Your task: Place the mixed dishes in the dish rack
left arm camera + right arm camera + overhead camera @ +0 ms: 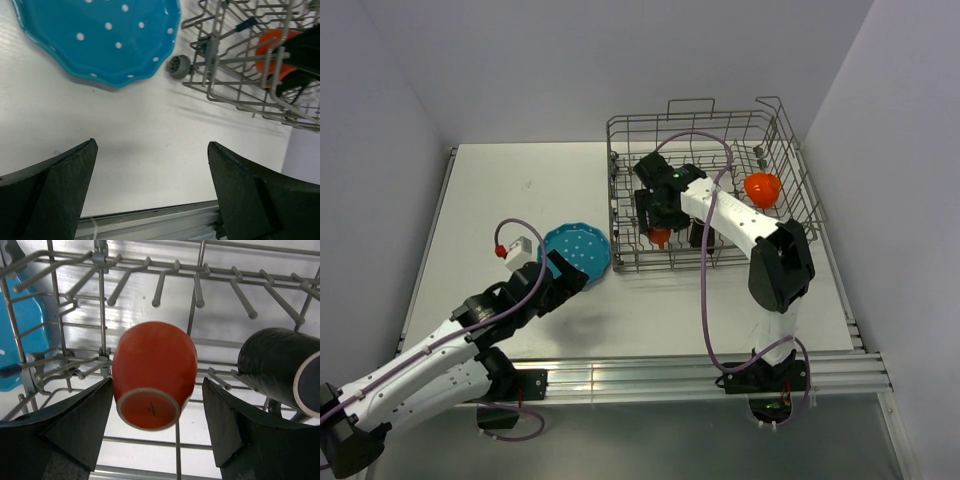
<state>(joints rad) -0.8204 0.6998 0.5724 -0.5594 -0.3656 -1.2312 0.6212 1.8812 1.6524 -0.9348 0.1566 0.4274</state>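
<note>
Top view: the left gripper sits at the near rim of the teal plate, which lies flat on the table just left of the dish rack. The right gripper reaches inside the rack over the small orange cup. The orange-red bowl rests by the rack's right wall.

Left wrist view: the fingers spread wide above the table.

Right wrist view: the fingers stand apart on either side of the cup, which is bottom-up, with the dark mug just to its right.
</note>
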